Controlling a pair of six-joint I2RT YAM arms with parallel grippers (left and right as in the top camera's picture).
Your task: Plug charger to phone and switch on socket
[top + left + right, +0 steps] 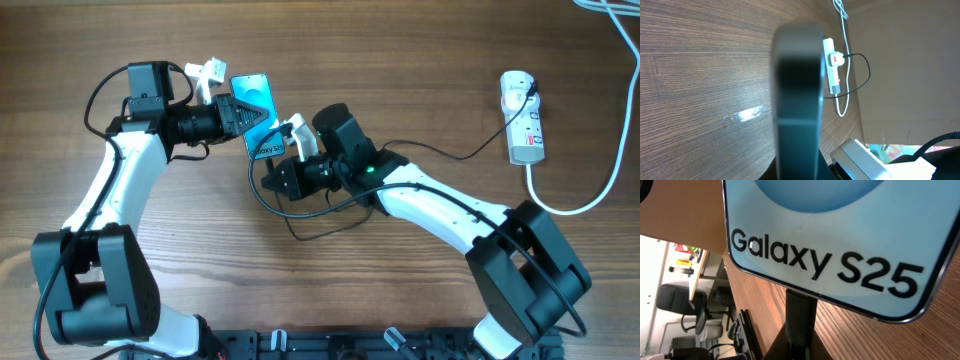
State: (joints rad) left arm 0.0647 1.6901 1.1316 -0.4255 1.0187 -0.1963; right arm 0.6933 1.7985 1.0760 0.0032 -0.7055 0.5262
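Wooden table (300,300): the socket (523,125) lies flat at the far right, well apart from both arms, with its white cord (600,190) looping off to the right. The left gripper (238,115) is clamped on the phone (256,95), tilted up left of centre, "Galaxy S25" end toward the right gripper (290,145). The right gripper's jaws are closed on the plug end of the charger (869,74); its dark, blurred tip meets the phone's bottom edge, seated or not can't tell, and the cable runs back to the socket.
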